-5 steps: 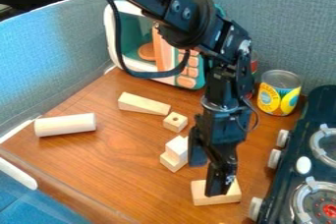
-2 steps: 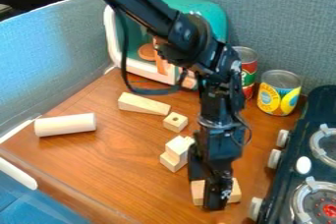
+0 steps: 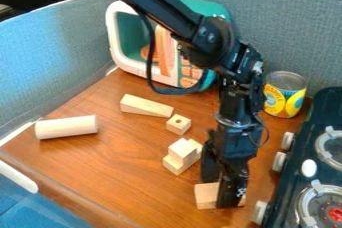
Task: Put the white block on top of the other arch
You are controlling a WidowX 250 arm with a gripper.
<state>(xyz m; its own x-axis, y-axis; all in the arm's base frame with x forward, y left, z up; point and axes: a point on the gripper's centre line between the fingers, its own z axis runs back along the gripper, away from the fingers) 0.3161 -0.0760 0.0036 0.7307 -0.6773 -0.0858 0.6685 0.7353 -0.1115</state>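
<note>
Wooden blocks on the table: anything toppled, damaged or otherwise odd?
Nothing clearly stands out. The cylinder lies on its side but looks intact; the small stack stands upright. The block by the end effector is partly hidden, so I can't fully judge it.

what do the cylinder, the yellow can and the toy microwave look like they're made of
The cylinder looks like pale, unpainted wood with a smooth finish, going by its even cream-tan colour. The can seems to be metal with a printed label, since its rim is silvery grey. The toy microwave is probably smooth plastic, judging by its rounded, solid-coloured white and teal shell.
</note>
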